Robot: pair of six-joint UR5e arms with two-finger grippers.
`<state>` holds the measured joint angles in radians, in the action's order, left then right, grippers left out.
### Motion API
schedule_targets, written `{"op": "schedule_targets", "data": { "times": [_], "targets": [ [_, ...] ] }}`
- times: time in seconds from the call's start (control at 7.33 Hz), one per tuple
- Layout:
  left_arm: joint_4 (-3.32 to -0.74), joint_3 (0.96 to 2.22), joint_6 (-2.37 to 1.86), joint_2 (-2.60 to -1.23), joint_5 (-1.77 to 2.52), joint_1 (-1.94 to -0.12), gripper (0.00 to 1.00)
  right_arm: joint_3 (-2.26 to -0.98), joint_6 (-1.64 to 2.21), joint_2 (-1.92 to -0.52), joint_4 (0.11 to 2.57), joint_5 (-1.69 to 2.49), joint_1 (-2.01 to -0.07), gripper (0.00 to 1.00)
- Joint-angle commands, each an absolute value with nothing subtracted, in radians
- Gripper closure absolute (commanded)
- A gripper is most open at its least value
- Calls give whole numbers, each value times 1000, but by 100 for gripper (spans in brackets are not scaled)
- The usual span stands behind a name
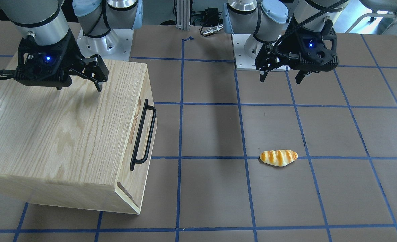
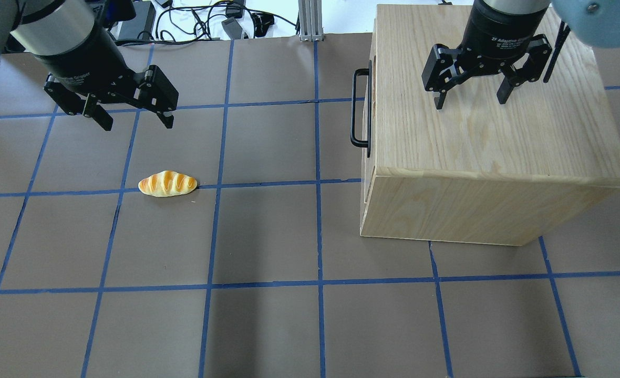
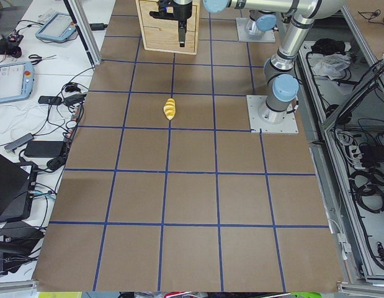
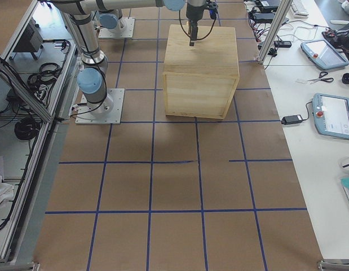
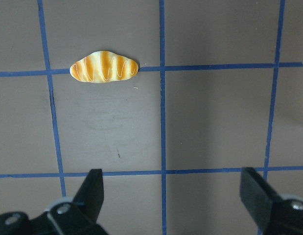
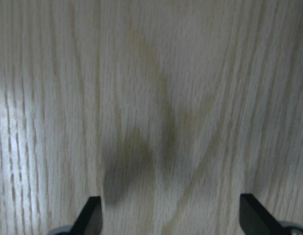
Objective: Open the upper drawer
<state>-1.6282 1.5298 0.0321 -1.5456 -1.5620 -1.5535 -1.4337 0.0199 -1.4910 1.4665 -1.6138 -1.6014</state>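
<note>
Two spread-jawed grippers: right gripper (image 2: pixel 470 100) above grained oak cabinet (image 2: pixel 488 147); left gripper (image 2: pixel 138 125) over matte table (image 2: pixel 268 236); upper drawer (image 1: pixel 136 124) shows slim black bar handle (image 1: pixel 150 134), unobstructed.

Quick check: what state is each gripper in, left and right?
Left gripper: open, holding nothing.
Right gripper: open, empty, over the cabinet top.

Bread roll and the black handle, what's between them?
Nothing but bare table crossed by blue tape lines, seen overhead between the bread roll and the handle.
</note>
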Motion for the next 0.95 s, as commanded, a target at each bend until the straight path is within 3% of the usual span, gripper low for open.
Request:
{"op": "schedule_targets", "data": {
  "times": [0.0, 0.82],
  "targets": [
    [-1614, 1537, 32, -1548, -1560, -1554, 0, -1433, 20, -1491, 1466, -1614, -1601, 0],
    [-1588, 1584, -12, -1536, -1548, -1563, 0, -1433, 18, -1491, 1466, -1614, -1600, 0]
  ]
}}
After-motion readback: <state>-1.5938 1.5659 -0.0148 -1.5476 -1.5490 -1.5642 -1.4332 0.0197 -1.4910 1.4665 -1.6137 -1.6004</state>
